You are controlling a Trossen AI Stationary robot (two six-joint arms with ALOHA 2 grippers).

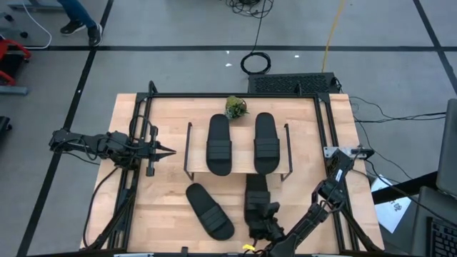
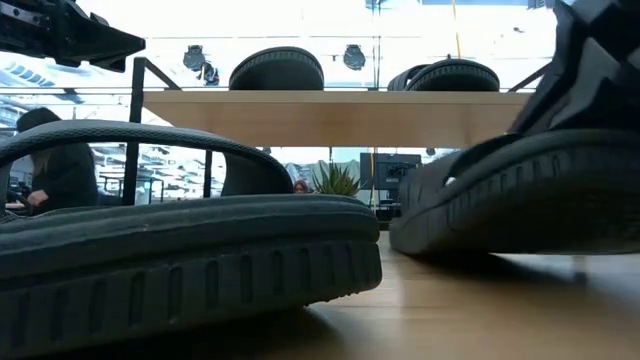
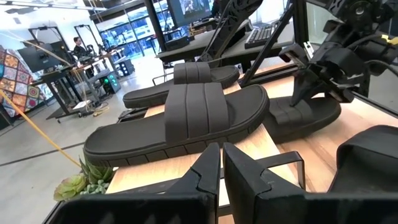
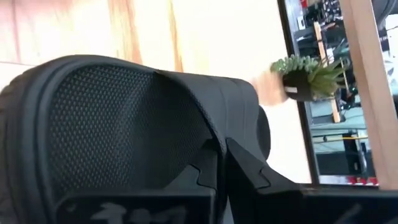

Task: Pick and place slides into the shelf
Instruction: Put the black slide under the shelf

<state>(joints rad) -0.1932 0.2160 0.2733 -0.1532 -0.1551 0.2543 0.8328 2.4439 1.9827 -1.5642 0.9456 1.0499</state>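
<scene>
— How many slides are in?

— I count two on the shelf (image 1: pixel 188 150) top board: one (image 1: pixel 219 145) and its mate (image 1: pixel 266 143), both ahead of my right tool (image 1: pixel 260 214).

— And the others?

— One (image 1: pixel 209 210) lies loose on the surface (image 1: pixel 164 207), beside that tool. The last (image 1: pixel 255 194) sits under it; the fingers look pinched on its strap. So I judge halfway. My left tool (image 1: pixel 168 150) waits pressed together, well off.
</scene>
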